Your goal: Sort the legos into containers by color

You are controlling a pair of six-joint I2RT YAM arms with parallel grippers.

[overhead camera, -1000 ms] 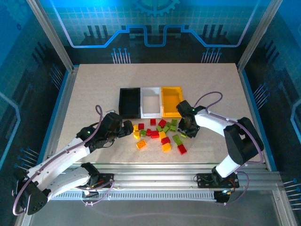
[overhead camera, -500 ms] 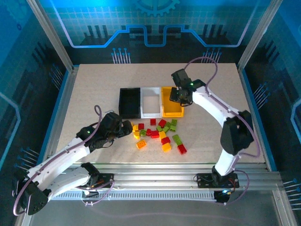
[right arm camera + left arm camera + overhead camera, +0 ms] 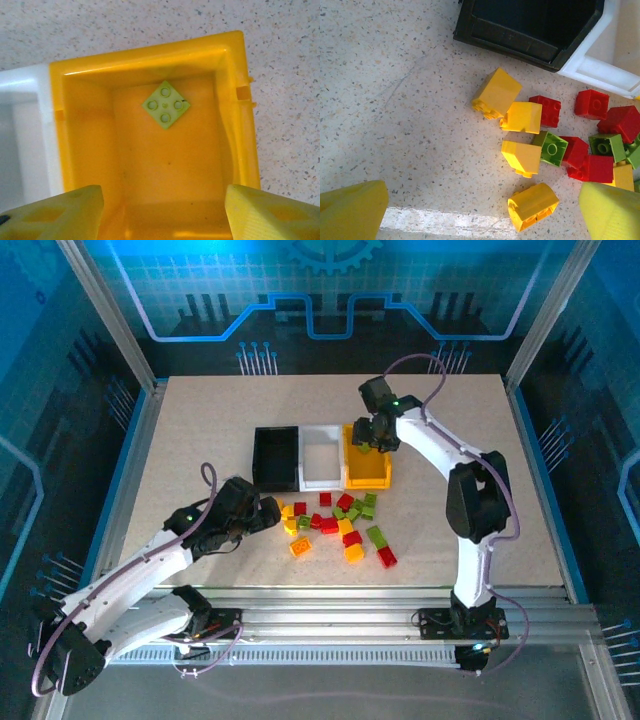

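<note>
We see the right end effector (image 3: pixel 373 435) held over the open-top yellow-orange plastic bin (image 3: pixel 366 480), its yellow fingers (image 3: pixel 55 212) spread apart with nothing between them. On that bin's floor, toward the far wall in the right wrist view, lies one light green square lego brick (image 3: pixel 165 104), studs up, turned diagonally, clear of the walls. The bin stands at the right end of a row, its side against the open-top white plastic bin (image 3: pixel 320 483), which touches the open-top black plastic bin (image 3: pixel 276 483) on the left. Just in front of the row, on the speckled beige tabletop (image 3: pixel 200 440), lies the loose pile of small red, yellow-orange and light green lego bricks (image 3: pixel 338 525). The left end effector (image 3: pixel 268 512) is held well up at the pile's left edge, its fingers (image 3: pixel 352 210) wide apart and gripping nothing; the tips do not touch the tabletop. In the left wrist view we count four yellow-orange bricks (image 3: pixel 521 117) closest to it, the farthest lying just beside the black bin's corner. A green brick (image 3: pixel 551 147) touches one of them. Red bricks (image 3: pixel 591 104) lie further right, near the white bin's wall, with more green ones at the right edge.
</note>
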